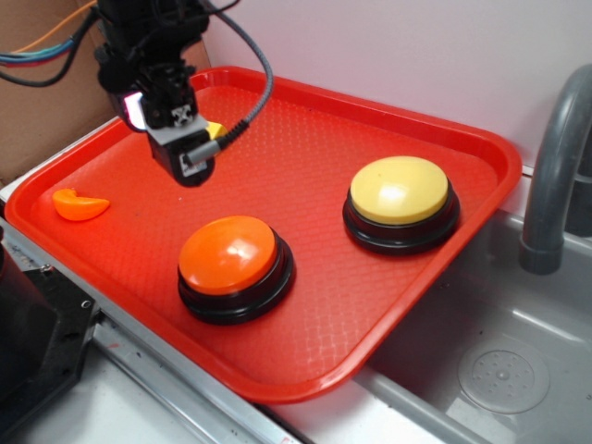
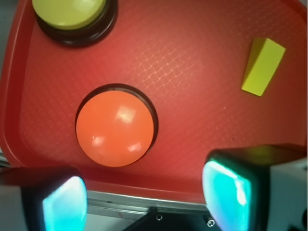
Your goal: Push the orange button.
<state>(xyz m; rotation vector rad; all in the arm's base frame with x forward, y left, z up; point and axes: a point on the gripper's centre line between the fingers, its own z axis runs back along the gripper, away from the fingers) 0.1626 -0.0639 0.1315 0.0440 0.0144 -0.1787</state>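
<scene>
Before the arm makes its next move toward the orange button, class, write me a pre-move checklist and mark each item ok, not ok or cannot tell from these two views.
1. Orange button in sight in both views, dome uncovered: ok.
2. Gripper empty, fingers apart with nothing between them: ok.
3. Gripper centred over the orange button: not ok; in the exterior view it hangs above the tray up and to the left of the button, and in the wrist view the dome lies off toward one finger.
4. Gripper touching the button: not ok; they are apart.
5. Yellow button, yellow block and orange wedge off the direct path: ok.
</scene>
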